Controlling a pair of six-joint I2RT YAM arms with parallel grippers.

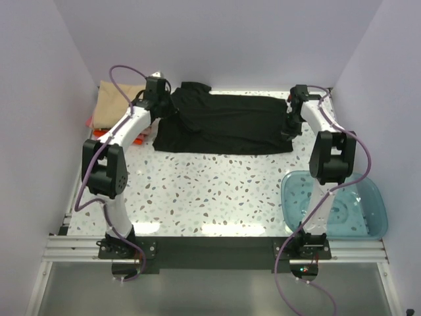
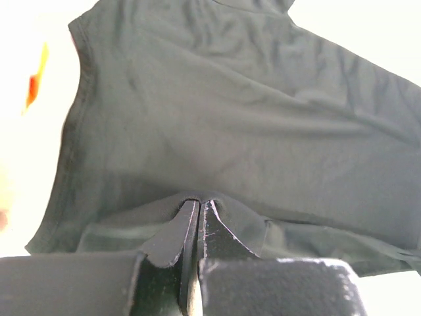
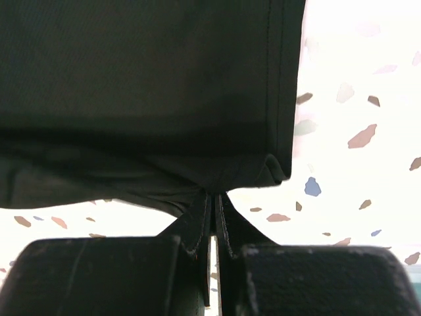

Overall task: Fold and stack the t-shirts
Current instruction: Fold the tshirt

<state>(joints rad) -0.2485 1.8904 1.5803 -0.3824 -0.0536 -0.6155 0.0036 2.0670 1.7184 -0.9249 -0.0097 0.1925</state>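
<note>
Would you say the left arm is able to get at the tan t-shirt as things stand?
Probably not yet: the left gripper is shut on the black t-shirt. The tan t-shirt lies close beside it, uncovered.

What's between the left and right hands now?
The black t-shirt stretches between them, the left hand and right hand each shut on an edge. The top view shows the whole span.
</note>
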